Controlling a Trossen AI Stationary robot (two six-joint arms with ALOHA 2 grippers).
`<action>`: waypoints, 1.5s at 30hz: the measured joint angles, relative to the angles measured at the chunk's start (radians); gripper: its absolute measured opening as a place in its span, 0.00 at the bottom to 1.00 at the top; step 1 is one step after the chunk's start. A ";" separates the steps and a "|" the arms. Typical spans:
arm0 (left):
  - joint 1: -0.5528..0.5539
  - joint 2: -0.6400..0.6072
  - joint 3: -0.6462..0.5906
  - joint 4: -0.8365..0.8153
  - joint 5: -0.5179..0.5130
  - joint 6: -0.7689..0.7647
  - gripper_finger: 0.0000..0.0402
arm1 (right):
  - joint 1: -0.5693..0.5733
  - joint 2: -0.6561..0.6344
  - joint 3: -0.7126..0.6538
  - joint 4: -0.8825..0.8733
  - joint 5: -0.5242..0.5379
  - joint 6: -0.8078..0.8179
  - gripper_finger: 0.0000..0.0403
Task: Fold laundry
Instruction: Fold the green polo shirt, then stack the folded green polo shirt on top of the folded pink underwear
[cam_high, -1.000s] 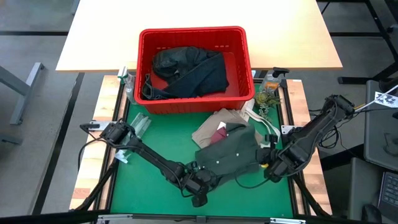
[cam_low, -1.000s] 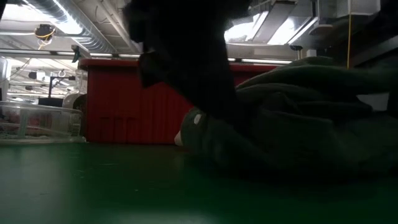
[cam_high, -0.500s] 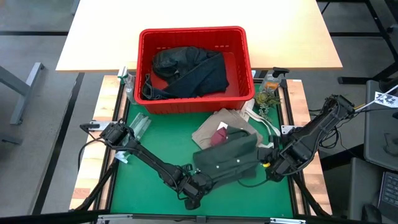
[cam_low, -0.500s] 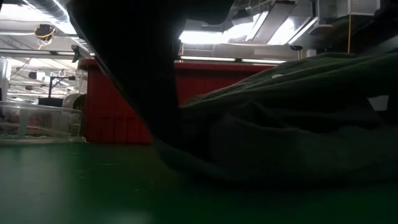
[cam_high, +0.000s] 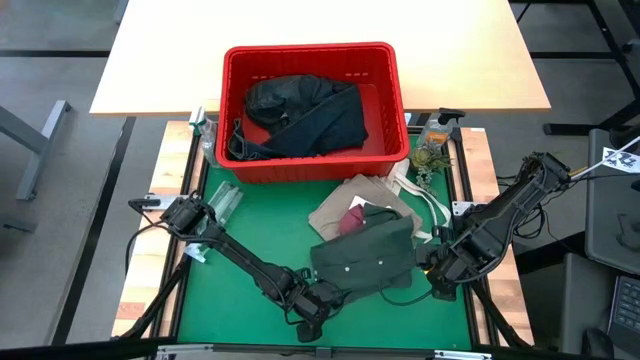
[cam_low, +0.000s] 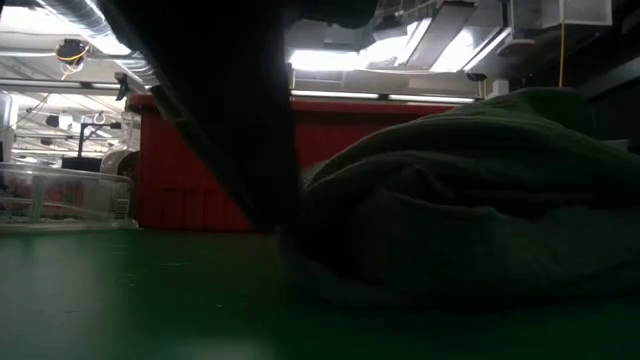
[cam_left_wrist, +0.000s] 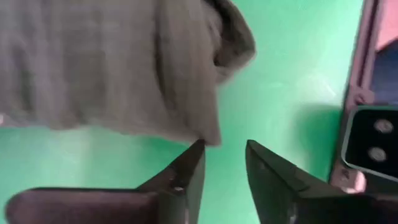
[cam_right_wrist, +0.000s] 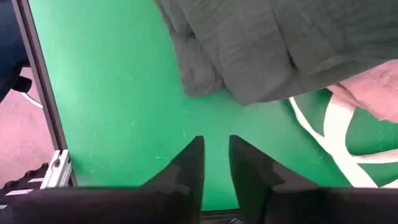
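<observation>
A pale wooden tabletop (cam_high: 320, 55) stands at the far side on a grey floor (cam_high: 60, 220). The green mat (cam_high: 250, 230) lies within butcher-block edges (cam_high: 150, 250). Seen from table height, silver ceiling ducts (cam_low: 110, 40) and bright strip lights (cam_low: 330, 60) run overhead.

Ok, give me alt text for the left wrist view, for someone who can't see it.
The left gripper has its fingers parted over the green mat, holding nothing. The edge of the olive-green shirt lies just ahead of the fingertips, with the table's frame off to one side.
</observation>
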 joint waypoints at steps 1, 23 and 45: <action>0.003 0.000 0.000 0.000 0.014 -0.001 0.29 | 0.000 0.000 0.000 0.000 -0.001 0.000 0.22; 0.023 -0.051 0.000 -0.026 0.110 -0.011 0.32 | 0.000 0.000 -0.025 -0.026 0.052 -0.056 0.35; -0.113 -0.371 -0.319 -0.097 -0.294 -0.277 0.32 | 0.000 -0.387 -0.576 0.390 0.061 0.197 0.35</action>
